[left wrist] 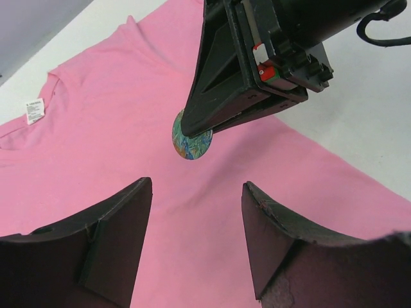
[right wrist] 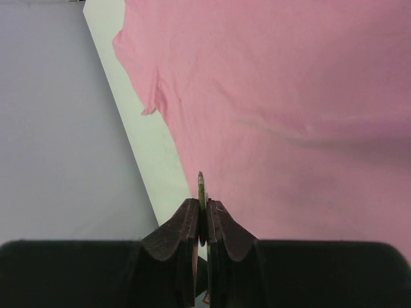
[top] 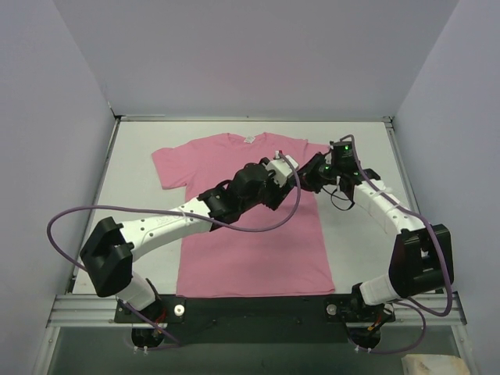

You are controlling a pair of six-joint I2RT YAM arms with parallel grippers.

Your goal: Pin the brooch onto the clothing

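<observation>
Step in hand: bringing the brooch (left wrist: 191,142) to my left end effector to hand it over; the pinning itself is not yet done

Right end effector (right wrist: 202,205): pressed together on the brooch, pinching it by its edge; in my right wrist view the disc stands edge-on between the tips, its upper rim poking out beyond them

Left end effector (left wrist: 197,186): spread wide and holding nothing; it hangs over the pink cloth just beside the right one, the brooch in view between its two fingers

Brooch position: over the upper chest of the shirt, well to one side of the white neck label (left wrist: 34,110); whether it touches the fabric I cannot tell

Clothing: spread flat on the bench (top: 133,156), neckline at the far side

Next move, as I judge it: close my left end effector on the disc to take it over, then let go with the right one

Caution: the pinch is narrow and on the rim; a tilt could twist the disc loose
</observation>
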